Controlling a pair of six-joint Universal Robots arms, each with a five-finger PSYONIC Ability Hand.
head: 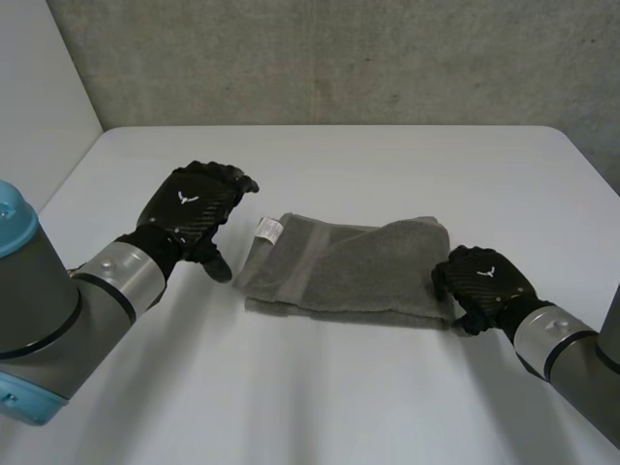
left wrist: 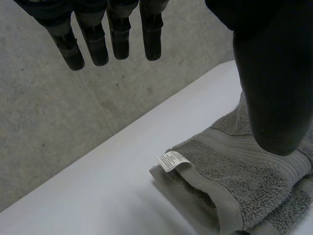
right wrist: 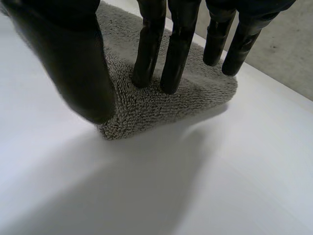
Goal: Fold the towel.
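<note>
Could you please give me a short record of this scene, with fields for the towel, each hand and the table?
towel: grey, folded, lying flat
table: white, the towel near its middle
tag: white, at the towel's end nearest the left hand
left hand: open, fingers straight, beside the tagged end, apart from the towel
right hand: open, straight fingers pressing down on the towel's other end

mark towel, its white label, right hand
towel (head: 339,276), head view, middle of the top fold.
white label (left wrist: 172,160), left wrist view, centre of the label.
right hand (head: 484,279), head view, back of the hand.
</note>
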